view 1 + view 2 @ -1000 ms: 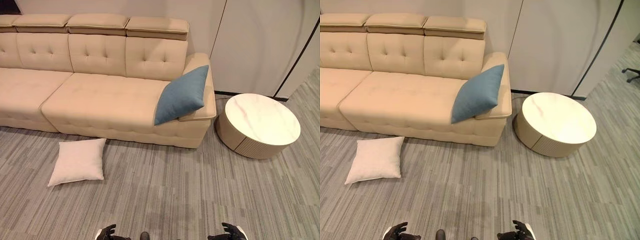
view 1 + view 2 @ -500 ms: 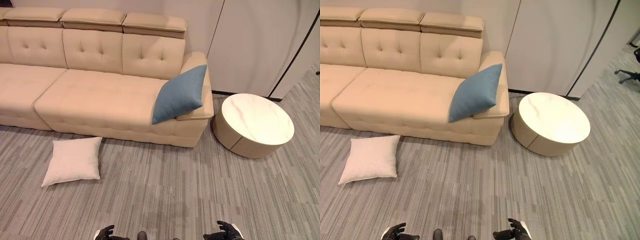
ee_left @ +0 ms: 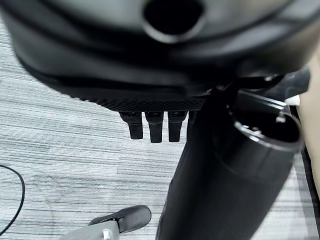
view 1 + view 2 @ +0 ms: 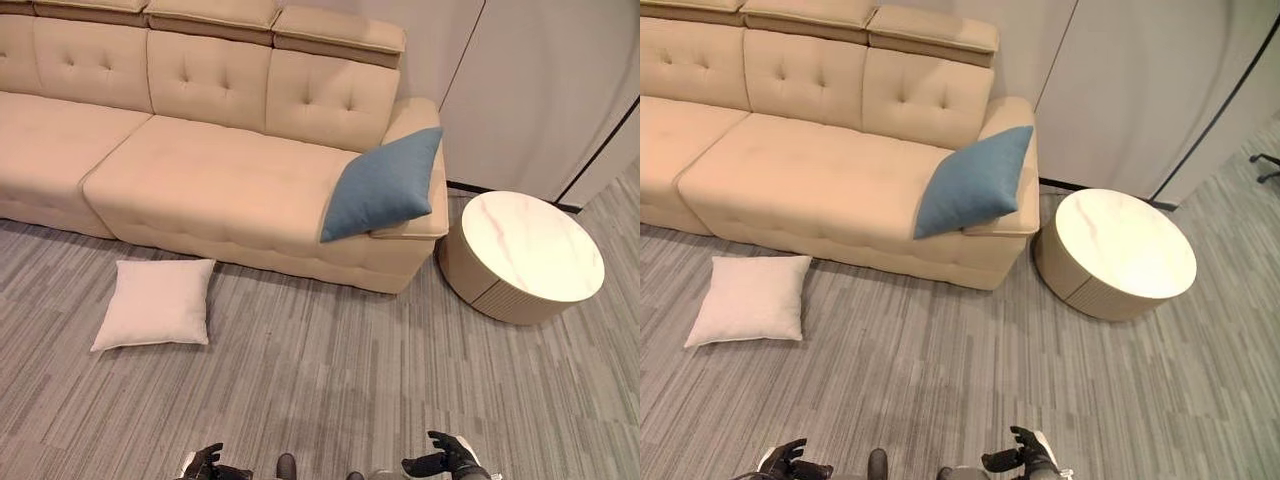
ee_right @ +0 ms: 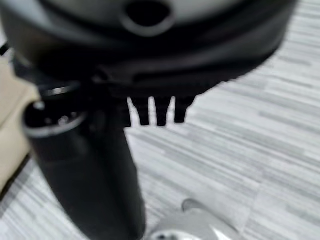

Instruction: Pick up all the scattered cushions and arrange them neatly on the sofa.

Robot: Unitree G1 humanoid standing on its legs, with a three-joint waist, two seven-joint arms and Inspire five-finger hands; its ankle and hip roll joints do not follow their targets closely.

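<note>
sofa (image 4: 200, 175): a long beige tufted seat is seen far ahead of both sets of fingers; its long seat surface is bare except at the right end.
blue cushion (image 4: 383, 185): it is propped tilted on the sofa seat against the right armrest, one corner raised above the armrest top, ahead of the right hand and well apart from it.
white cushion (image 4: 155, 303): it is laid flat on the floor just in front of the sofa's front edge, not touching it as far as can be told, ahead of the left hand and a little to its left, well apart.
round counter (image 4: 527, 253): a low drum with a pale marbled top is stood on the floor just beside the sofa's right end; nothing is carried on its top.
floor (image 4: 340, 360): grey striped carpet is spread as open room between the fingers and the sofa front, and between the white cushion and the round counter.
left hand (image 4: 205, 462): it is held low at the near edge; fingers (image 3: 152, 126) are loosely extended and apart, nothing is held.
right hand (image 4: 447, 457): it is held low at the near edge; fingers (image 5: 150, 112) are relaxed and apart, nothing is held.
wall panels (image 4: 540, 80): pale panels are seen behind the round counter, far ahead of the right fingers.
</note>
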